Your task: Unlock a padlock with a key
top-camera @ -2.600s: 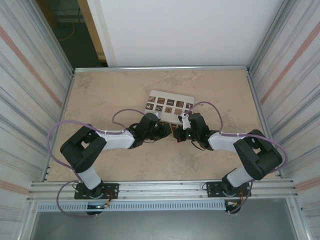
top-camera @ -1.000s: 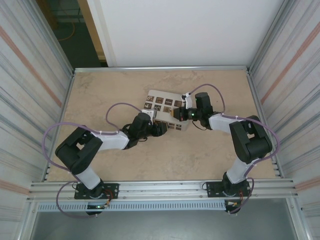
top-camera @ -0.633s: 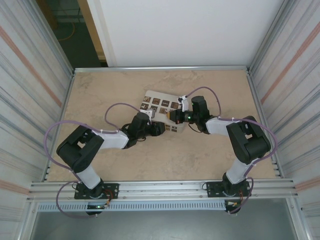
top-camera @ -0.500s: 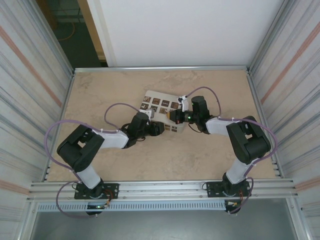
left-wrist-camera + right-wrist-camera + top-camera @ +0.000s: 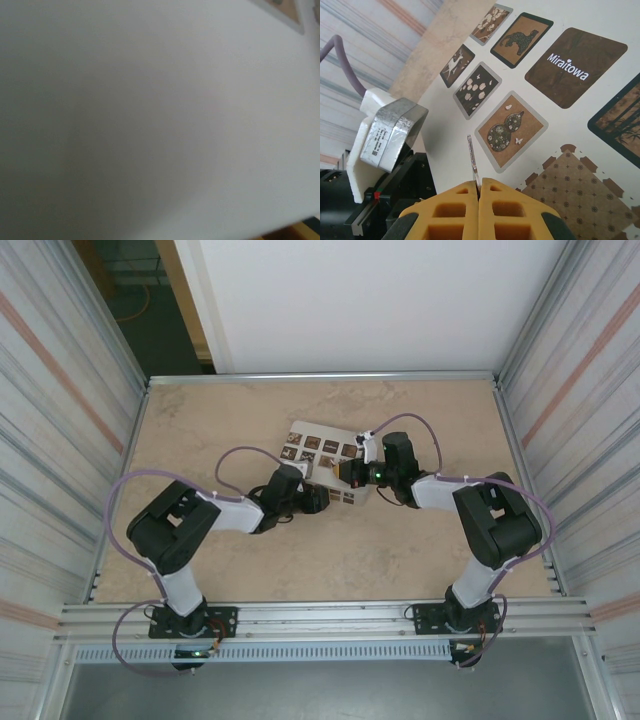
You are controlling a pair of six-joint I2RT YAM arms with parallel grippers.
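The right gripper's (image 5: 479, 192) yellow fingers (image 5: 460, 206) are pressed flat together on the key (image 5: 473, 159). Its thin metal blade sticks out of their seam toward 12 o'clock, over the white box (image 5: 615, 25), with the tip at 9 o'clock of a gourd-patterned square (image 5: 510, 131). At 9 o'clock of the key stands the left arm's grey wrist block (image 5: 390, 131). Seen from above, the left gripper (image 5: 320, 498) sits at 7 o'clock of the right one, by the box's near edge, and I cannot tell whether its fingers are wide or narrow.

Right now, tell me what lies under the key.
Under the key, pinched in the right end effector, lies the white box, beside its gourd-pattern square. The fingers cover the key's bow.
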